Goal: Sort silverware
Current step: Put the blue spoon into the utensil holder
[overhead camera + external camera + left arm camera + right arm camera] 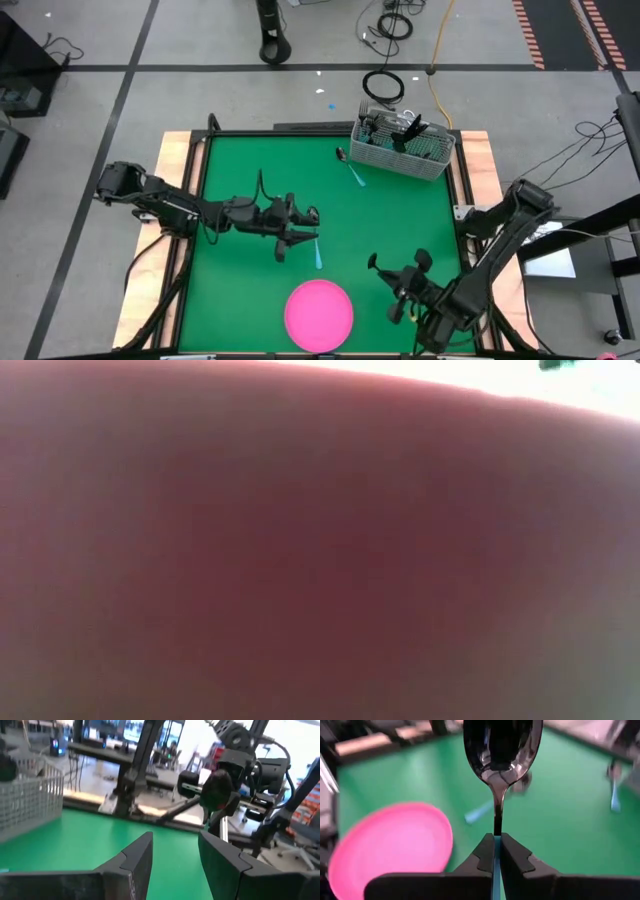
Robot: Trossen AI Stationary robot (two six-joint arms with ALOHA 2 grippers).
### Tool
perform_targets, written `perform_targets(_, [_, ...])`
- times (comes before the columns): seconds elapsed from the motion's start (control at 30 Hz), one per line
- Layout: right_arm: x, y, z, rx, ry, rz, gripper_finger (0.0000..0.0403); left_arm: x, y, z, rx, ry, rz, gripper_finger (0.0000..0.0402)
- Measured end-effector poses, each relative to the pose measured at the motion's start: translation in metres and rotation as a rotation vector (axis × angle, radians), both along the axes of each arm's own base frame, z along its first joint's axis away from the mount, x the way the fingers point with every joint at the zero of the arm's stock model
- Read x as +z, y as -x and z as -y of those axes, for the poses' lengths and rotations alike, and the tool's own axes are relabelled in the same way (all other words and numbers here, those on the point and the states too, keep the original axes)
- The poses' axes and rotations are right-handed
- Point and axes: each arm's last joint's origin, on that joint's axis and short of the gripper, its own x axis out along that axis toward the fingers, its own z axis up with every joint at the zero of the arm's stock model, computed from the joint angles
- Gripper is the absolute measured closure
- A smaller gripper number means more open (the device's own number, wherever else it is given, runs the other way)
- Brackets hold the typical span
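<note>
Right end effector (496,851): we see its fingers pinched on the thin neck of a spoon (501,750), bowl standing out past the fingertips, light-blue handle showing between them. From above, this end effector (398,290) sits well above the green table (400,215), just right of the pink plate (319,315), near the front edge. The plate (390,847) also shows beside the fingers in the right wrist view.

Left end effector (175,862): fingers spread, a clear gap with green table showing through it, nothing between them. From above, we place it (300,232) near mid-table, left of centre. A blue-handled utensil (318,252) lies on the table well below its fingertips; they do not touch.

Another blue-handled utensil (353,170) lies on the table at the near-left corner of the grey basket (440,155), its dark head toward the basket's corner. The basket stands at the table's far right and holds more silverware (385,130); we cannot count the pieces.

The low view is filled by a blurred pink-red surface; nothing readable there.
</note>
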Motion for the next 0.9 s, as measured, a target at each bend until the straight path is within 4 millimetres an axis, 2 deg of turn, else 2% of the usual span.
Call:
perform_targets(0.1, [0.016,-0.004,0.005,0.01,0.053,0.085,0.0402,0.003,-0.006,0.004,0.001,0.008,0.05,0.0242])
perform_targets(0.23, [0.029,-0.017,0.015,0.019,0.1,0.107,0.0402,0.001,-0.026,0.011,-0.009,0.014,0.08,0.0242])
perform_targets(0.4, [0.034,-0.036,0.029,-0.006,0.146,0.1,0.0403,-0.008,-0.054,0.025,-0.034,0.005,0.075,0.0242])
perform_targets(0.53, [0.034,-0.047,0.038,0.022,0.127,0.047,0.0403,-0.009,-0.069,0.028,-0.035,0.005,0.081,0.0242])
perform_targets(0.7, [0.037,-0.059,0.044,0.064,0.126,0.039,0.0403,-0.005,-0.079,0.031,-0.041,-0.021,0.108,0.0242])
perform_targets(0.9, [0.039,-0.067,0.05,0.072,0.147,0.033,0.0403,0.0,-0.082,0.031,-0.041,-0.06,0.131,0.0242])
